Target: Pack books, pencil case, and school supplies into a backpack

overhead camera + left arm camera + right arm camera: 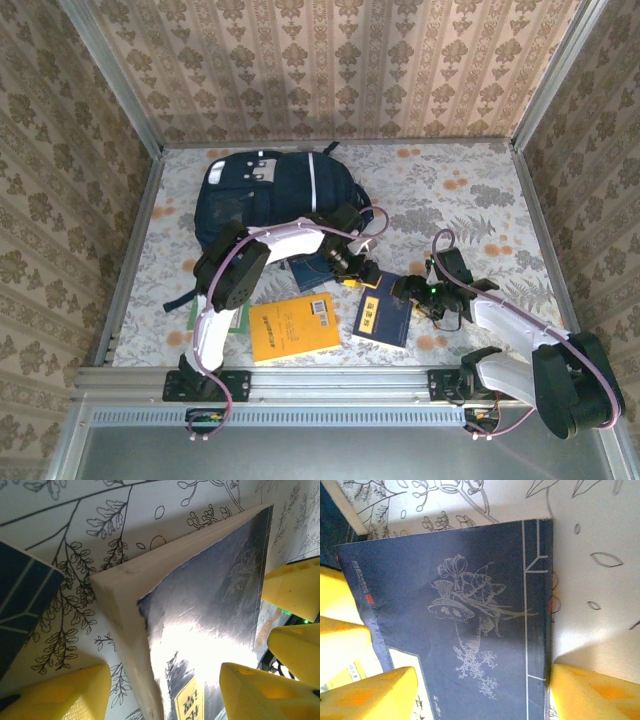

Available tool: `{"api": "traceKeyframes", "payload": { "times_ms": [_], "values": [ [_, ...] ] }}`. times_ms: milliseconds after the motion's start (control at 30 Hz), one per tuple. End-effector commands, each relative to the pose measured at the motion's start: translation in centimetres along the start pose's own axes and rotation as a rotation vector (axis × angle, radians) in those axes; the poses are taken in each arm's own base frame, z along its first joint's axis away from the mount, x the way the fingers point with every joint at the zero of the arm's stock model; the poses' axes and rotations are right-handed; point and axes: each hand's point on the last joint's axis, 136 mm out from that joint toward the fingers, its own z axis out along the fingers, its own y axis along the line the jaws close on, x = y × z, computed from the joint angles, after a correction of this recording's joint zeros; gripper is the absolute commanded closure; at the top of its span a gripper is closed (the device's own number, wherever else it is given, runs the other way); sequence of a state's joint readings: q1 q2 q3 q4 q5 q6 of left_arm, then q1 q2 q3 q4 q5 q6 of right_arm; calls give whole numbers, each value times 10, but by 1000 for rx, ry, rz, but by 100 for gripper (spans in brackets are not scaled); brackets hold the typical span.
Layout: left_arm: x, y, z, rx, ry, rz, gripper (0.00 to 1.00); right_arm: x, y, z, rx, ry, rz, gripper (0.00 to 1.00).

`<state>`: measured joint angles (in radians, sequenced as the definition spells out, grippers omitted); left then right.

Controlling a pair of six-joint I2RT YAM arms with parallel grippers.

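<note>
Navy book [470, 595]: flat, matte cover with pale line-drawn flowers, a white border and cream page edges. My left gripper [165, 667] stands wide; the book's tilted cream corner lies between the jaws, and I see no clamp on it. My right gripper [484, 669] is likewise agape astride the cover, whose long axis runs forward from my fingertips. The backpack [275, 195], of plain navy fabric, lies beyond my left gripper.
</note>
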<state>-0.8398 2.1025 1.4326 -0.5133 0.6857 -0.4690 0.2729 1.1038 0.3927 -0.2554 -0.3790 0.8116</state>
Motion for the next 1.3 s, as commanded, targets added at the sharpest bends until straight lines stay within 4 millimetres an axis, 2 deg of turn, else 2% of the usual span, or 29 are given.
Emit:
{"api": "traceKeyframes", "payload": {
  "times_ms": [0,133,367,733,833,933,1100,1167,1267],
  "values": [
    [6,-4,11,34,23,-12,44,0,24,-3,-138,4,11,29],
    [3,-6,9,44,13,-10,51,-3,43,-12,-234,-9,6,32],
    [1,-2,8,58,-1,-29,61,-8,60,-35,-334,-79,14,41],
    [-5,-4,2,141,-36,-66,73,-8,63,-29,-422,-87,54,46],
    [-4,0,3,130,-34,-74,75,-10,42,-27,-286,-118,49,48],
    [-4,3,1,109,-39,-74,76,-11,6,-34,-67,-159,61,49],
    [-4,0,-2,78,-28,-51,71,3,-31,-44,149,-120,87,52],
    [-5,0,-5,62,-32,-39,68,10,-38,-43,186,-85,102,56],
    [-4,-3,-7,64,-27,-27,66,22,-37,-29,143,-12,121,59]
  ]
}}
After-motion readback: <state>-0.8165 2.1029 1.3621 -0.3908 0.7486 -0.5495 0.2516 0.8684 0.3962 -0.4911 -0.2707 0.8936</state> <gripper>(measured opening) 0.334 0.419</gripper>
